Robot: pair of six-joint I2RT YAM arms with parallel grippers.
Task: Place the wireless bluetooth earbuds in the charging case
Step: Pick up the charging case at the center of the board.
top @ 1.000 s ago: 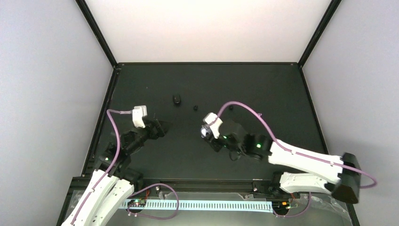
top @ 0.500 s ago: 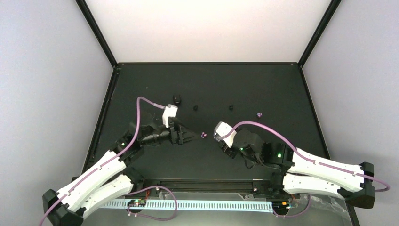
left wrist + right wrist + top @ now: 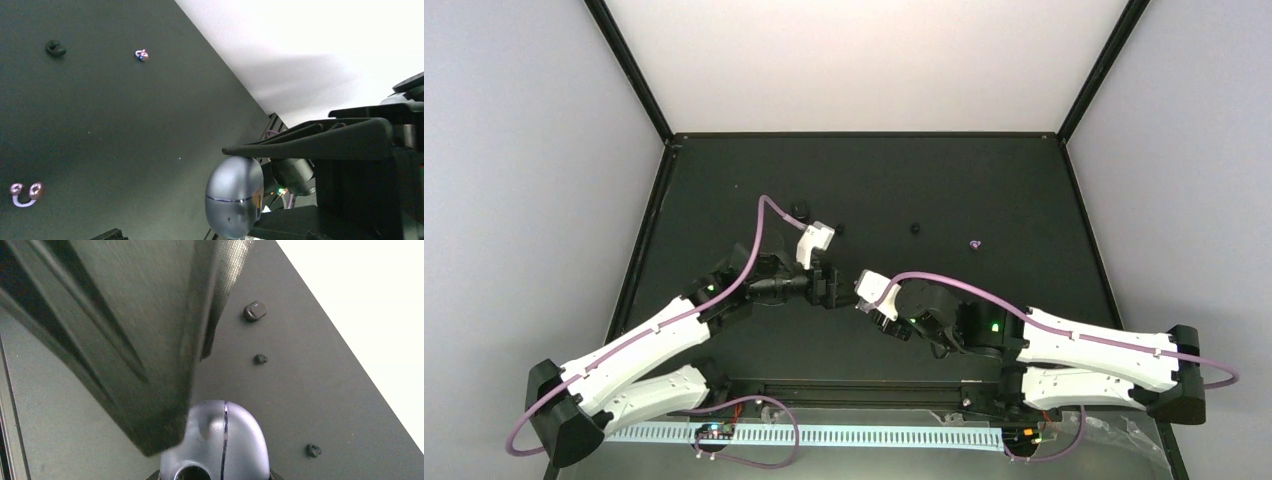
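My right gripper (image 3: 871,296) is shut on a grey pebble-shaped charging case (image 3: 220,442), closed along its seam and held above the mat. My left gripper (image 3: 832,291) stands open right beside it. Its upper finger (image 3: 300,140) lies along the top of the charging case (image 3: 234,197), and its lower fingertip (image 3: 109,234) is far off to the side. On the mat lie a black earbud (image 3: 915,228), a purple-and-white earbud (image 3: 975,243) and another black earbud (image 3: 260,359). A pink two-lobed piece (image 3: 25,192) rests near the left gripper.
A small dark case (image 3: 255,311) sits at the back of the black mat (image 3: 1024,190), half under the left arm's purple cable (image 3: 769,205). Both arms meet at the mat's middle. Raised black rails (image 3: 649,235) border the mat.
The left arm has swung right and forward until its open gripper meets the right gripper. The right gripper has drawn left with the case. The pink piece is now covered in the top view.
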